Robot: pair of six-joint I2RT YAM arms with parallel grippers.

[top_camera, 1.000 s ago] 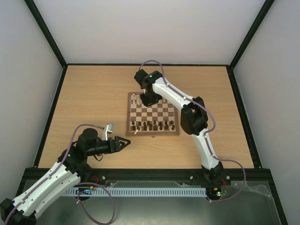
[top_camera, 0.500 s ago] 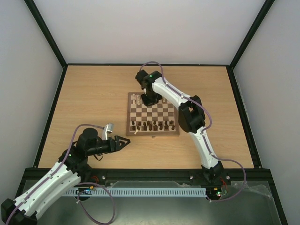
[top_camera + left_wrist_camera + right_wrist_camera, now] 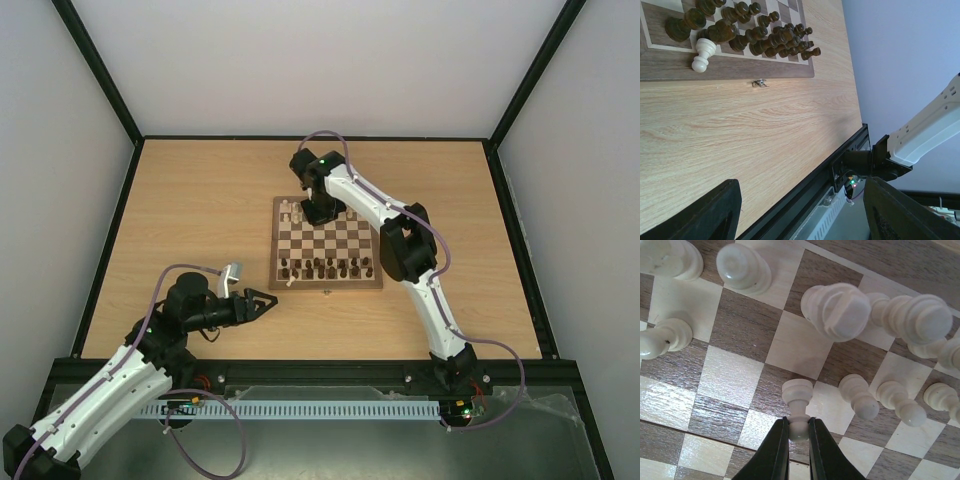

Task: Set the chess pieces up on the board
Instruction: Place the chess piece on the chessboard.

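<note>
One pawn pinched over the board's far rows

The right gripper (image 3: 799, 432) is closed on a cream pawn (image 3: 797, 396), above the far side of the board (image 3: 345, 285). The pawn's long axis runs in line with the fingers, base toward the squares. I cannot tell whether it touches down. Other pale pieces (image 3: 836, 310) crowd just beyond it. The left gripper (image 3: 268, 302), jaws apart and empty, hangs off the board's near left corner. It is the nearer arm to a stray pawn (image 3: 702, 54) on the near border.

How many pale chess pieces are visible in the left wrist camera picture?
1. A pale pawn lies on the dark border of the board, next to the dark pieces. Others may be outside this view.
</note>
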